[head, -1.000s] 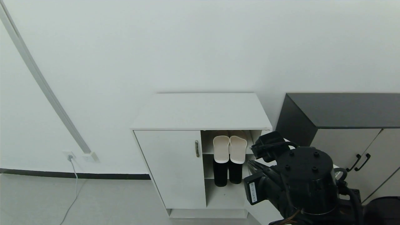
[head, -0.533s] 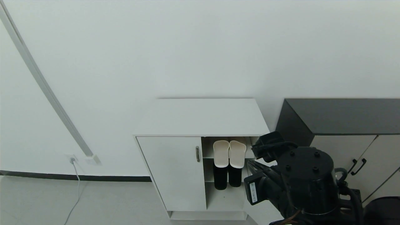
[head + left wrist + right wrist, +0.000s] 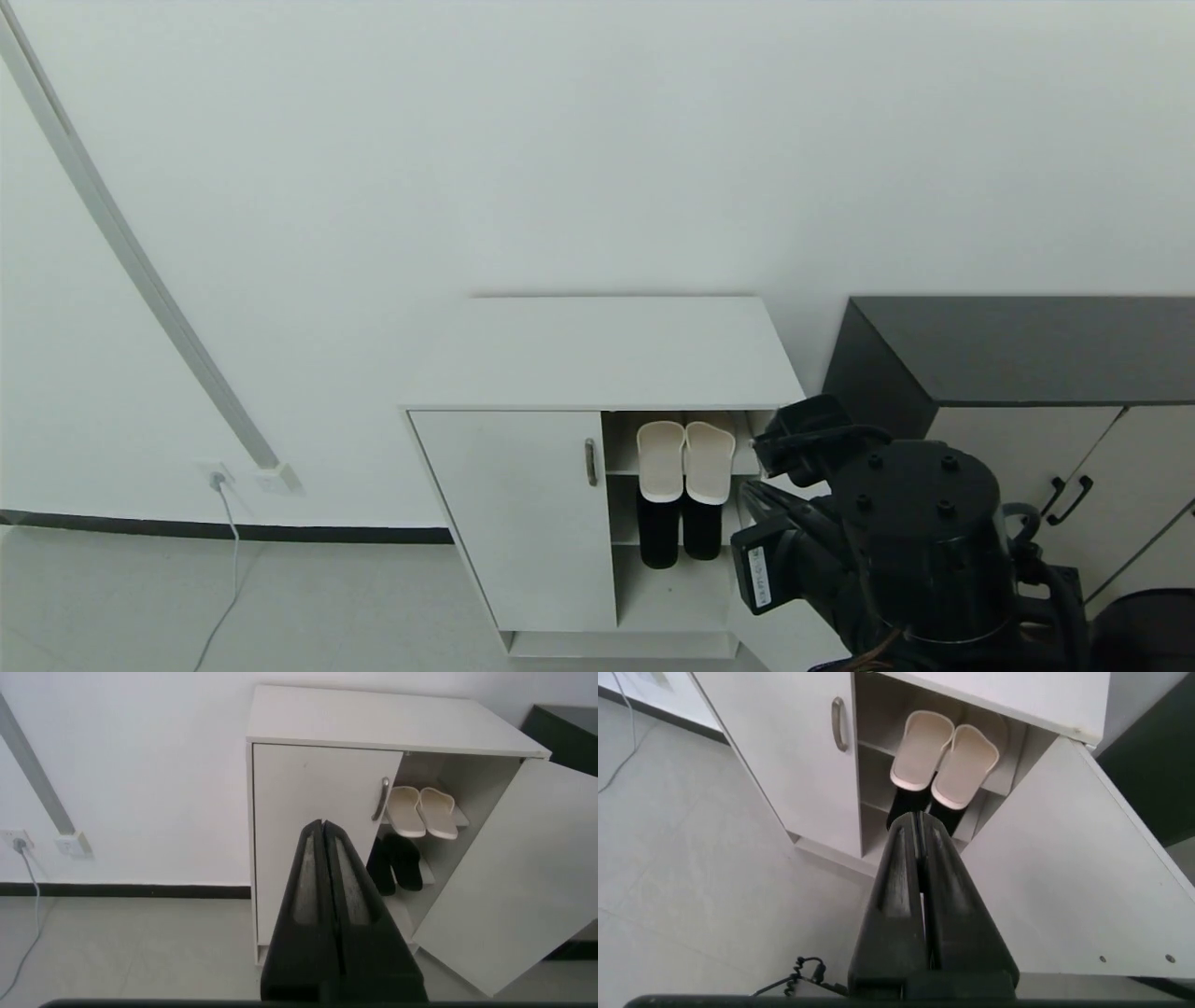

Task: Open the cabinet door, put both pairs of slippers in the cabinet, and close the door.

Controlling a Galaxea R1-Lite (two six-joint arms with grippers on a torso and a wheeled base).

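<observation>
Fingers of the left gripper (image 3: 323,827) pressed flat together, no gap between them, nothing held. It hangs in open air in front of the cabinet (image 3: 607,355), well apart from it. Right gripper (image 3: 921,821) the same: fingers closed against each other, empty, in front of the open side of the cabinet and clear of it.

Cabinet: one, white, standing on the floor (image 3: 327,607) against the wall. Two doors.
- Left-hand door (image 3: 513,513) shut, with one slim metal handle (image 3: 589,462) on its inner edge.
- Right-hand door (image 3: 505,877) swung wide open towards the robot.

Slippers: two pairs, four in all, both inside the open half.
- Cream pair (image 3: 685,460) on the upper shelf, two slippers side by side and touching, ends pointing out over the shelf edge.
- Black pair (image 3: 680,532) on the shelf directly below, also side by side (detail hard to make out in the shade).
- Bottom compartment under the black pair is bare board.

Surroundings:
- One dark cabinet (image 3: 1018,345) just beside the white one on the robot's right, with two black handles (image 3: 1069,495) on its pale doors.
- One wall socket (image 3: 216,474) low on the wall to the left, one cable (image 3: 229,579) trailing from it to the floor.
- One grey conduit (image 3: 131,252) running slantwise down the wall to the socket.
</observation>
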